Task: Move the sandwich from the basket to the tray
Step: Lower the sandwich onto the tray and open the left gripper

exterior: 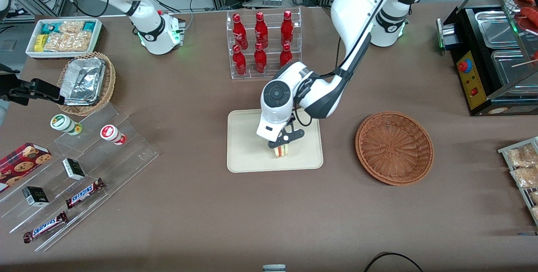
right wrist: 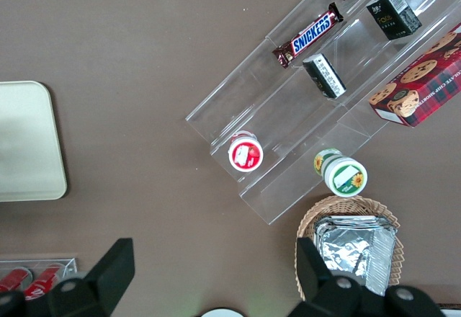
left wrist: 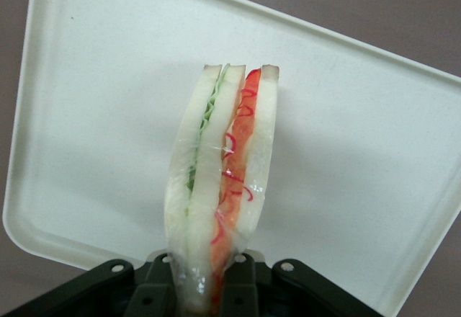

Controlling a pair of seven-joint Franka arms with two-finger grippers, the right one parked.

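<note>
Hand (exterior: 282, 145) position: directly over the tray (exterior: 243, 154), near the centre of the front view, with its fingers pinching the sandwich (exterior: 281, 151) by the narrow end. Sandwich orientation — edge-on, with pale bread slices, a green layer and a red layer visible through clear wrap in the left wrist view (left wrist: 220, 180). In that view the sandwich sits in front of the cream tray surface (left wrist: 360, 130); whether it touches the tray cannot be told. In the front view it appears over the part of the tray nearer the camera, toward the working arm's side of it.

Basket (exterior: 394, 147) location: on the table (exterior: 189, 204), centre-right in the front view, apart from the tray and holding nothing visible.

Surrounding items — a clear rack of red bottles (exterior: 262, 43) stands at upper centre of the front view, farther from the camera than the tray. A lighter wicker basket with foil containers (exterior: 86, 82) and a white bin of snack packets (exterior: 63, 36) lie at the upper left, toward the parked arm's end of the table. A clear stepped display (exterior: 84, 171) with chocolate bars occupies the lower left.
</note>
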